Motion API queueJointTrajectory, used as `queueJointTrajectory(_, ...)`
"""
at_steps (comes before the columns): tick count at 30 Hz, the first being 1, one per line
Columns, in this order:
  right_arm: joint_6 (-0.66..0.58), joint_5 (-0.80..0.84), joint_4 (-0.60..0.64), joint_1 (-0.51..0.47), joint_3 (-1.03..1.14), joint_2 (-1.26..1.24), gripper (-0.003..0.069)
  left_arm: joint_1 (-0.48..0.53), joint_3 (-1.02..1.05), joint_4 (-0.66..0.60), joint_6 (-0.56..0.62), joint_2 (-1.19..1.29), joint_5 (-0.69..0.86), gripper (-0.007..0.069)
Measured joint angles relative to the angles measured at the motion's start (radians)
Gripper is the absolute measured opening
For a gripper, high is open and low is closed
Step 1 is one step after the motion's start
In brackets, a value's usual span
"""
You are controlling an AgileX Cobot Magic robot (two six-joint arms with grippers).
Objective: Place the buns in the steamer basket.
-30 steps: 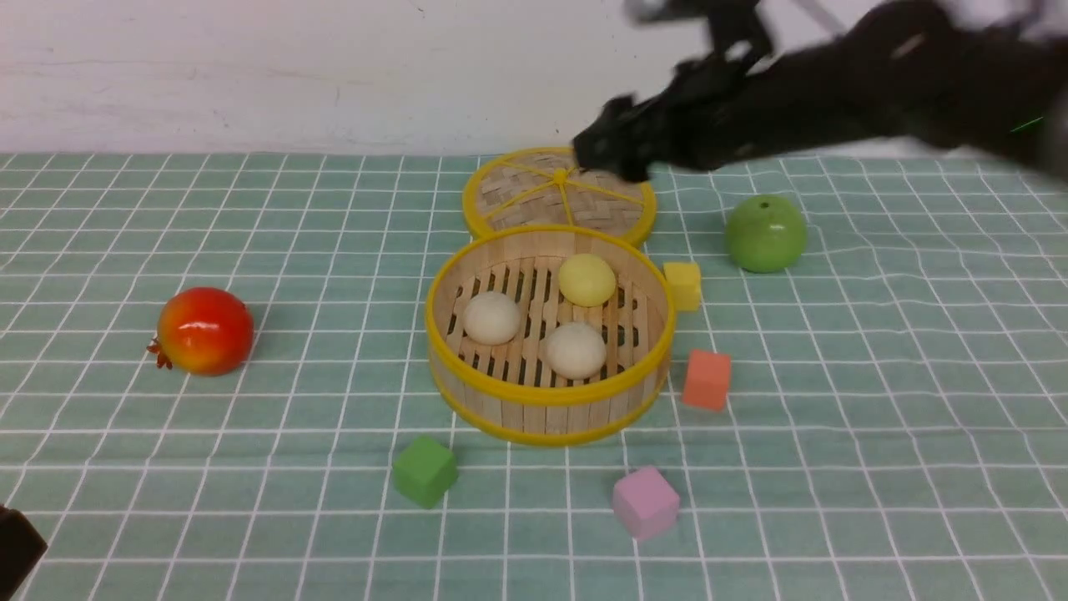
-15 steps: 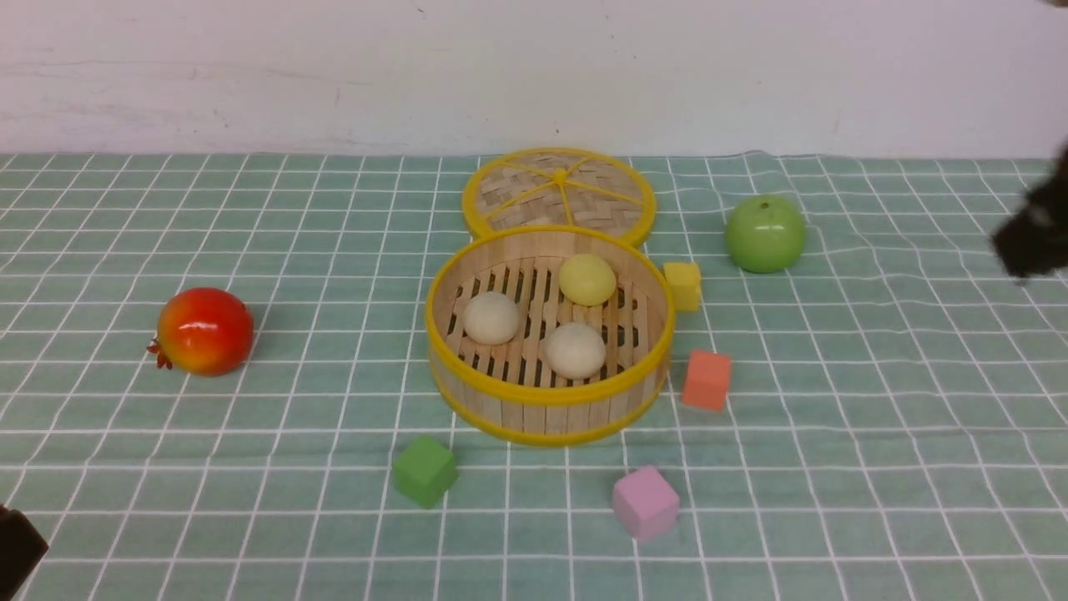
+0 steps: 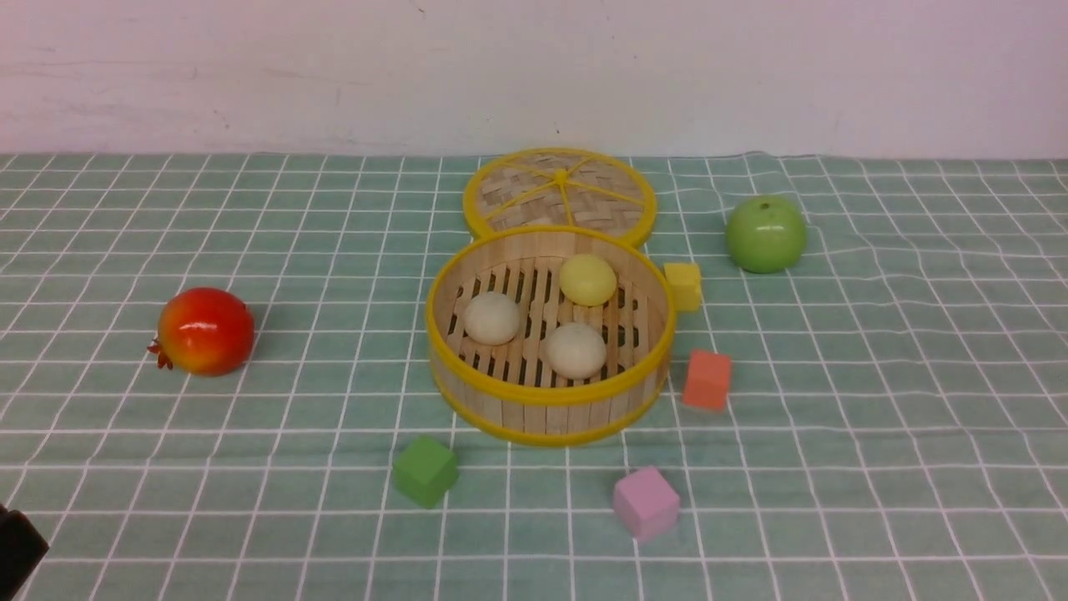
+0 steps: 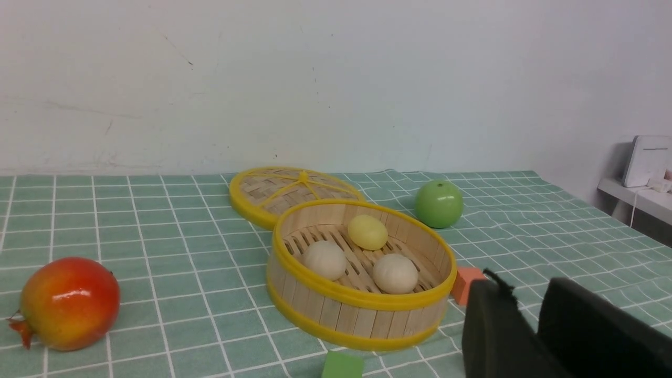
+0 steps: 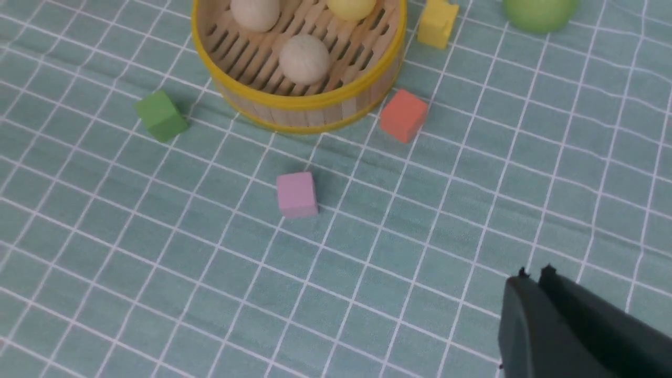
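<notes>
The steamer basket [image 3: 546, 399] stands mid-table, and all three buns lie on its slatted floor: a pale yellow bun [image 3: 587, 279] at the back, one cream bun [image 3: 491, 317] at the left and another cream bun [image 3: 576, 350] toward the front. My left gripper [image 4: 527, 294] hangs well above the table, at its front left, with a narrow gap between its empty fingers. In the front view only a dark corner of that arm [image 3: 17, 542] shows. My right gripper [image 5: 534, 274] is shut and empty above bare cloth, well away from the basket [image 5: 304, 113].
The flat woven lid [image 3: 559, 188] lies just behind the basket. A green apple [image 3: 765, 234] sits at the back right and a red pomegranate [image 3: 205, 330] at the left. Yellow [image 3: 683, 285], orange [image 3: 707, 379], green [image 3: 425, 471] and pink [image 3: 644, 502] cubes ring the basket.
My right arm has pulled back from over the lid, swung off to the right and left the front view, and its jaws have closed. Buns and basket have not moved.
</notes>
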Motion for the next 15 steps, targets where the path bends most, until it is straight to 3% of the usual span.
queueJointTrajectory(4,-0.044,-0.104,-0.043,-0.061,0.169,-0.180,0.0017,0.000,0.000,0.000,0.000,0.000,0.000,0.0140)
queueJointTrajectory(11,-0.034,-0.624,-0.071,-0.165,0.940,-0.665,-0.0018,0.000,0.000,0.000,0.000,0.000,0.000,0.0144)
queueJointTrajectory(15,0.034,-0.815,-0.079,-0.201,1.276,-0.844,-0.0020,0.000,0.000,0.000,0.000,0.000,0.000,0.0144)
